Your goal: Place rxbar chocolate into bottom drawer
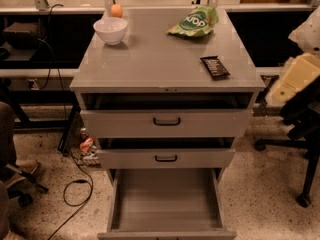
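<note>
Tool [294, 83] at right edge, off grey worktop [160, 59], state cannot tell | black-wrapped flat rxbar chocolate [215, 67] near worktop's right front | grey bottom drawer [165, 199] open | risk: thin bar skids off edge when pinched

The bench [150, 59] is plain grey, and so are its drawer fronts. The bottom drawer [165, 199] shows a bare grey floor. The two handles [166, 121] above it are black. On top, the snack bar [215, 67] is black with faint pale lettering, the bag [195, 23] bright green with white letters, the bowl [110, 30] white and the round fruit [116, 10] orange. The jaws, at the right edge beside the bench, look pale cream-yellow. The floor [260, 184] is beige with dark speckles, and a black cable [75, 189] lies on it.
</note>
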Tool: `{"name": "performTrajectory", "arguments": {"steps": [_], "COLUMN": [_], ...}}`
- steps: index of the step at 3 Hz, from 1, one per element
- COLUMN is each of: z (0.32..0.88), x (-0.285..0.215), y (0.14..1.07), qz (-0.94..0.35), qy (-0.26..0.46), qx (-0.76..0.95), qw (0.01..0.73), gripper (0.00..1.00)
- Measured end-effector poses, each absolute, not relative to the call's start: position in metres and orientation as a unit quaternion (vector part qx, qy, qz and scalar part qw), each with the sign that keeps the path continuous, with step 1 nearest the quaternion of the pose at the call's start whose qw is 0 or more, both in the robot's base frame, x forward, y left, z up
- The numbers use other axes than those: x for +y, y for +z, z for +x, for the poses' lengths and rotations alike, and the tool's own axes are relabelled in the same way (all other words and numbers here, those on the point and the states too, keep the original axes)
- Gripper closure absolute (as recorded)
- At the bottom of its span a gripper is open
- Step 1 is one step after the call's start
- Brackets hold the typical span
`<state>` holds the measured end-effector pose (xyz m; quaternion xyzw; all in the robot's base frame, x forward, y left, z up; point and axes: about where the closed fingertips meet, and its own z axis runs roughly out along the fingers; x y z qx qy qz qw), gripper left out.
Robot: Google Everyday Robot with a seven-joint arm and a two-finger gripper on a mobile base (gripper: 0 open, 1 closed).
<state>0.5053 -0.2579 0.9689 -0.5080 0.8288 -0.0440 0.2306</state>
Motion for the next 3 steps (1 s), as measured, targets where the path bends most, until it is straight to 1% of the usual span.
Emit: {"name": "performTrajectory", "arguments": {"steps": [1, 2, 3], "z": [0.573, 0.621, 0.626], "x": [-0.298, -0.309, -0.307], "y": [0.949, 0.925, 0.913], "qz": [-0.39, -0.33, -0.328], "qy": [-0.014, 0.037, 0.047], "qx": [0.869, 0.873, 0.875], "qw": [0.305, 0.357, 0.353], "gripper": [0.0, 0.0, 0.0]}}
